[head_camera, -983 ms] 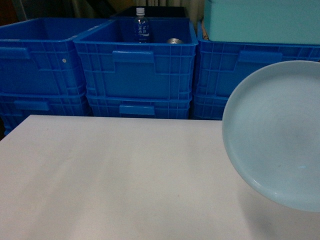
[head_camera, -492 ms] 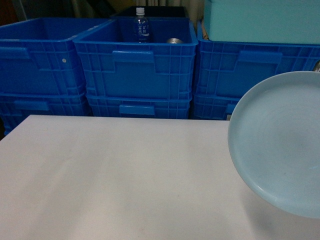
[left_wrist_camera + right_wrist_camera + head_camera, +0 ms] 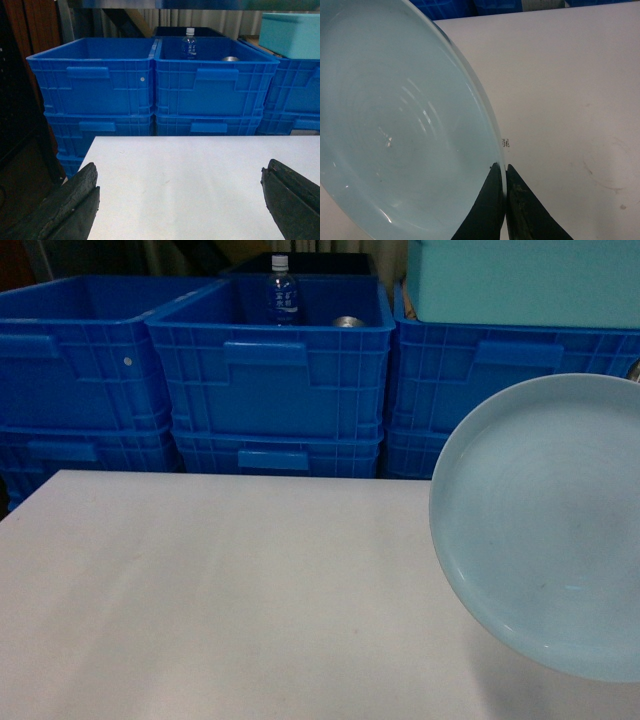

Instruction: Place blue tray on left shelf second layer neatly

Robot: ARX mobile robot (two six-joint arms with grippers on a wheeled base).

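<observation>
Head view: water bottle [image 3: 283, 290], label unreadable, stands in the middle blue crate [image 3: 270, 375] at 12 o'clock beside a metal can [image 3: 349, 322]. Blue tray [image 3: 545, 525], tilted with its face toward the camera, hangs at 3 o'clock over the white table [image 3: 230, 600]. Right gripper [image 3: 506, 192] pinches its rim; left gripper [image 3: 180, 200] is spread, holding nothing.

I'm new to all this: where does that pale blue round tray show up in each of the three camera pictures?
Head view: the blue tray fills the right side, tilted up above the white table.
Left wrist view: not in it; only the open left claw shows over the table.
Right wrist view: it fills the left half, its rim pinched in the right claw.
Shared landmark: the white table; the water bottle links head and left wrist views.
</observation>
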